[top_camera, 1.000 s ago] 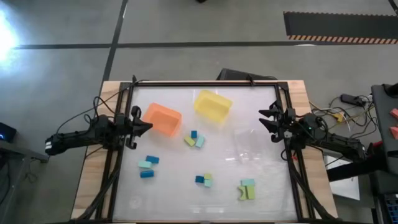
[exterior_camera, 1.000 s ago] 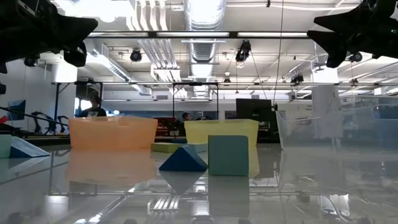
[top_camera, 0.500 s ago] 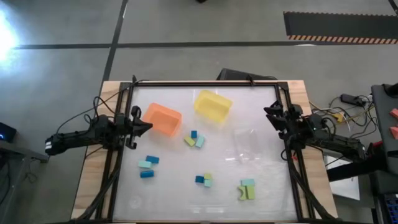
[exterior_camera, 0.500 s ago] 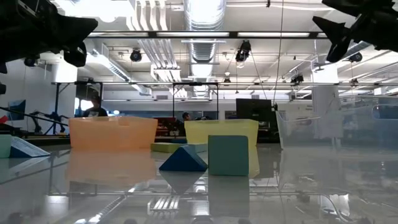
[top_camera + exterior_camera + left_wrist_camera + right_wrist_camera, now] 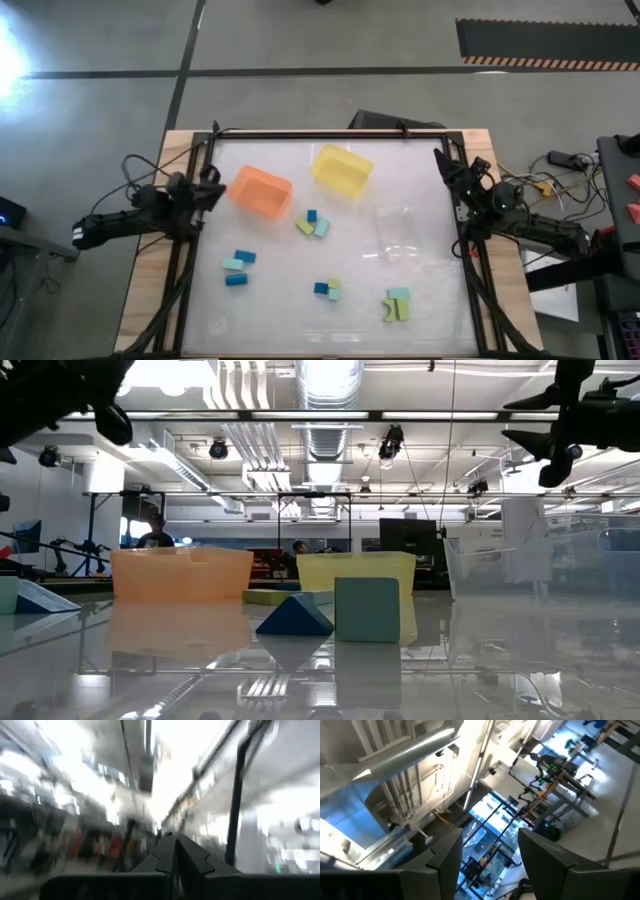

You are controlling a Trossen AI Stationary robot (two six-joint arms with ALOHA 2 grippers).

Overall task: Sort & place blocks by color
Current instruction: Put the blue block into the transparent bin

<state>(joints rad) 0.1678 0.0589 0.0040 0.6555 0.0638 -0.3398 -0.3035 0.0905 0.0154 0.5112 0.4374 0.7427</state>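
Blocks (image 5: 313,224) lying in four small clusters across the table's middle and near half, none sorted yet; orange bin (image 5: 260,191) and yellow bin (image 5: 342,169) toward the far edge, a clear bin (image 5: 399,232) nearer the right edge. Left gripper (image 5: 206,190) at the left edge, fingers pressed together; right gripper (image 5: 448,171) by the far right corner, fingers spread, empty. Best to start with one outlying block, probably a cube, descending squarely with jaws wide.

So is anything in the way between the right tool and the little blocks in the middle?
Nothing visible blocks it. The right tool hangs open at the table's right edge, and the middle blocks lie on bare table. The clear bin sits nearby, just off the straight path.
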